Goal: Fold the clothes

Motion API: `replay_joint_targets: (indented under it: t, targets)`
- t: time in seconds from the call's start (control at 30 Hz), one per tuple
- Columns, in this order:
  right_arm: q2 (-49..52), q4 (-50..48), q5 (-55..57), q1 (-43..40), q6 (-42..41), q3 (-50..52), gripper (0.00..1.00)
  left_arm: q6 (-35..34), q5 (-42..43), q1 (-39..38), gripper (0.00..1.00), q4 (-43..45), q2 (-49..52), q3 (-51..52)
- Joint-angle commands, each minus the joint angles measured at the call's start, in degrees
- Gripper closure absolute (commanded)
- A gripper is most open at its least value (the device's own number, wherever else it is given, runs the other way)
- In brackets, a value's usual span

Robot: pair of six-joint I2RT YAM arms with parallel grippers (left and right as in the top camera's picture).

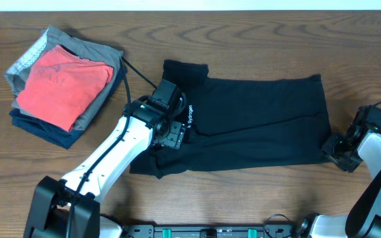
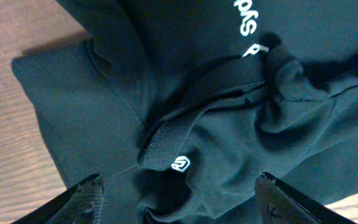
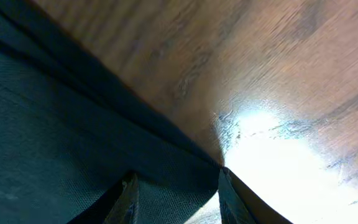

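Note:
The clothes, a black shirt [image 1: 256, 119], lie spread across the middle of the table with white lettering [image 1: 190, 116] near the left end. My left gripper [image 1: 170, 135] hovers over that left end. In the left wrist view it [image 2: 182, 193] stands wide open over bunched black fabric [image 2: 229, 124] with a small white logo [image 2: 180, 163]. My right gripper [image 1: 336, 149] sits at the shirt's lower right corner. In the right wrist view its jaws [image 3: 179, 196] stand apart, with the flat corner of the shirt [image 3: 42, 124] lying between the fingers.
A stack of folded garments [image 1: 65, 86], red on top of grey and navy, sits at the far left. A black cable [image 1: 137, 76] runs along the left arm to its gripper. Bare wooden table [image 1: 276, 39] surrounds the shirt, with glare [image 3: 272, 149] by the right gripper.

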State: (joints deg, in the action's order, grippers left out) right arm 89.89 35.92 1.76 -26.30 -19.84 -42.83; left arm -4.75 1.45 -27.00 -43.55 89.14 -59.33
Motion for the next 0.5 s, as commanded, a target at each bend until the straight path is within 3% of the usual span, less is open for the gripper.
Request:
replay_joint_targets:
  t: [0.0,0.2,0.47]
  targets:
    - [0.13,0.55,3.56,-0.26,0.98,2.38,0.63,-0.52,-0.39,0.31,0.21,0.37,2.03,1.64]
    - [0.11,4.81,14.71,-0.39,-5.97,2.54,0.8,-0.52,1.16,0.31,0.21,0.59,3.06,3.23]
    - [0.11,9.29,23.45,-4.46,-13.6,2.4,0.81,-0.55,12.44,0.31,0.21,-0.02,3.06,3.34]
